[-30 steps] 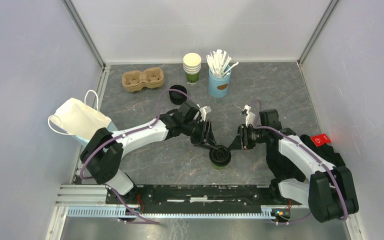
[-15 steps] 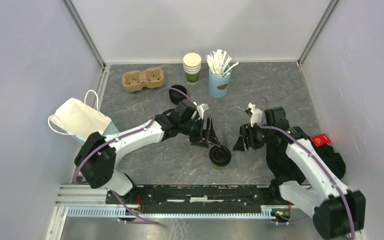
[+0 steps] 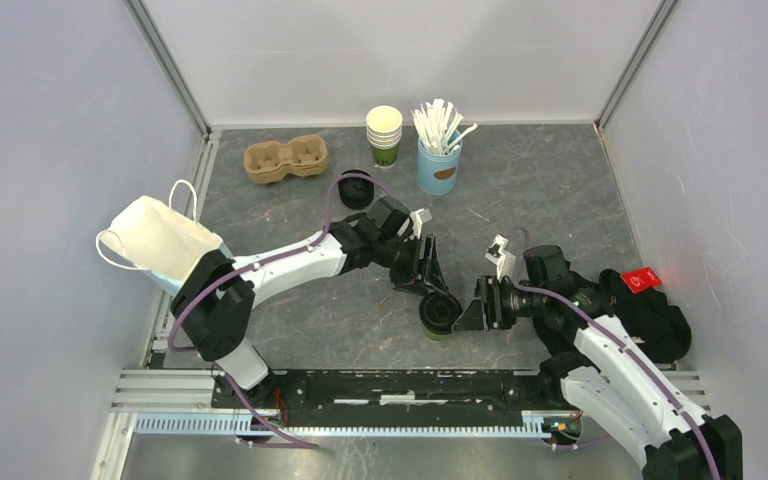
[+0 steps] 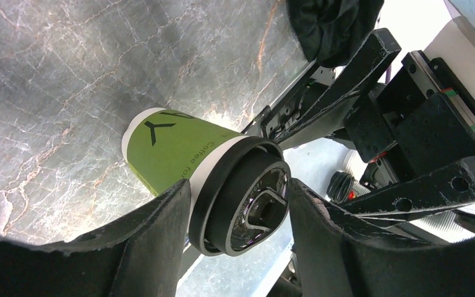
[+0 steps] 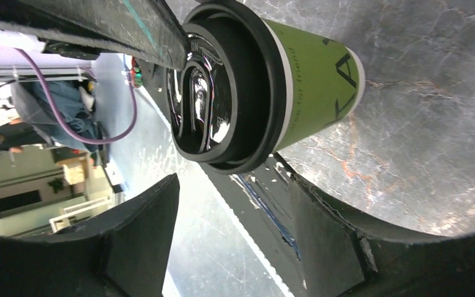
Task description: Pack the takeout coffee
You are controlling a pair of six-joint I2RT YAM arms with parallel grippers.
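Note:
The takeout coffee [image 3: 440, 313], a green paper cup with a black lid, stands upright on the grey table near the front middle. It also shows in the left wrist view [image 4: 173, 151] and the right wrist view [image 5: 312, 86]. My left gripper [image 3: 428, 288] is at the cup's far-left side, open. In its wrist view [image 4: 238, 185] the lid sits closely between the two fingers. My right gripper [image 3: 472, 312] is just right of the cup, open and empty. In its wrist view [image 5: 235, 185] the cup lies just beyond the fingertips.
A white paper bag [image 3: 155, 235] lies at the left. A brown cup carrier [image 3: 286, 158], a stack of lidless cups [image 3: 384, 135], a blue cup of stirrers [image 3: 440, 150] and black lids [image 3: 356, 188] stand at the back. A black cloth [image 3: 650, 310] lies at the right.
My left gripper drew back off the cup, then came close to its lid again. My right gripper moved nearer, up to the cup's right side. The cup stayed put.

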